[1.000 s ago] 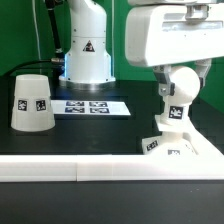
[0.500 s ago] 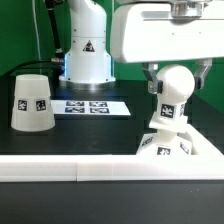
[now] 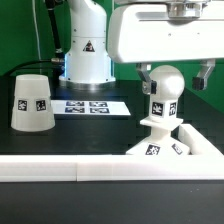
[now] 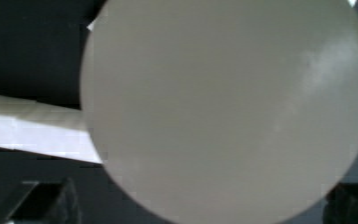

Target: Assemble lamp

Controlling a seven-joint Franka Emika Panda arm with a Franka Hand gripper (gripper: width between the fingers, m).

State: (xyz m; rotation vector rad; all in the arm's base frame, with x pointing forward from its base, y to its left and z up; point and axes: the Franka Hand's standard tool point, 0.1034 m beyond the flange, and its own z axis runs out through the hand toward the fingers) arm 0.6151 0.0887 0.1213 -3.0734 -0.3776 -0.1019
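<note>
A big, glossy white plastic robot arm (image 3: 160, 38) with rounded, boxy housings is filling the exterior view's upper right. Farther back, its white cylindrical base column (image 3: 86, 45) is showing a black triangular warning sticker (image 3: 87, 46), with dark cables trailing beside it.

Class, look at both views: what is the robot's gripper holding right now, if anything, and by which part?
Nothing: the rounded white plastic bulb is between the gripper's open fingers, its stem over the white stepped base.

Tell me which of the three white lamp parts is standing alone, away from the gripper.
The shade, at the exterior view's left. The bulb sits on the base under the gripper at the right.
</note>
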